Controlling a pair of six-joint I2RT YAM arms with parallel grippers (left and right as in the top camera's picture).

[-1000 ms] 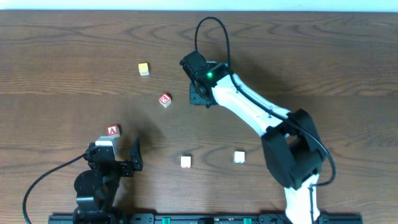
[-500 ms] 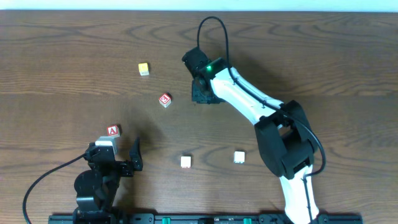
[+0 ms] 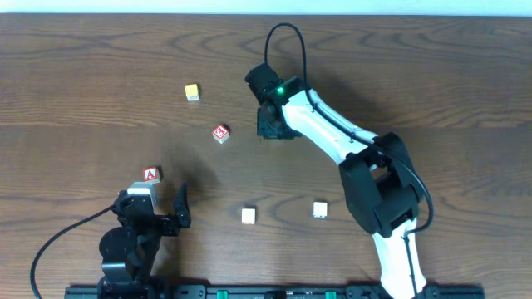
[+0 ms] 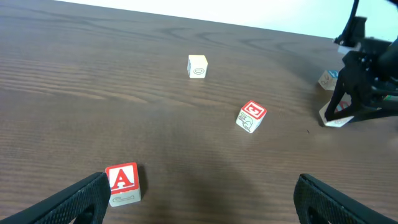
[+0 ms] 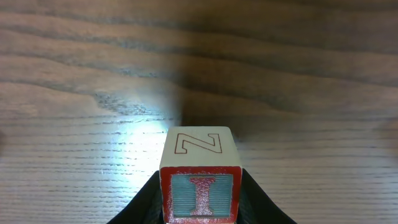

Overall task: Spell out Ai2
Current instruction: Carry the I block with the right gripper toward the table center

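The red "A" block [image 3: 150,174] lies on the table at the front left; in the left wrist view [image 4: 123,182] it sits just inside the left finger. My left gripper [image 3: 155,204] [image 4: 199,202] is open and empty just in front of it. My right gripper [image 3: 271,126] [image 5: 200,214] is shut on a block with a red "I" face and a "Z" on top [image 5: 200,177], low at the table at centre back. It also shows in the left wrist view [image 4: 341,112]. No "2" face is readable on any block.
A red-faced block [image 3: 220,133] [image 4: 251,116] lies left of the right gripper. A yellowish block [image 3: 192,92] [image 4: 198,65] lies farther back. Two pale blocks [image 3: 248,216] [image 3: 320,209] lie near the front. Another block [image 4: 328,79] shows behind the right gripper.
The right arm has swung its elbow and its gripper has shifted slightly right and back with the block held. The left arm and the loose blocks have not moved.
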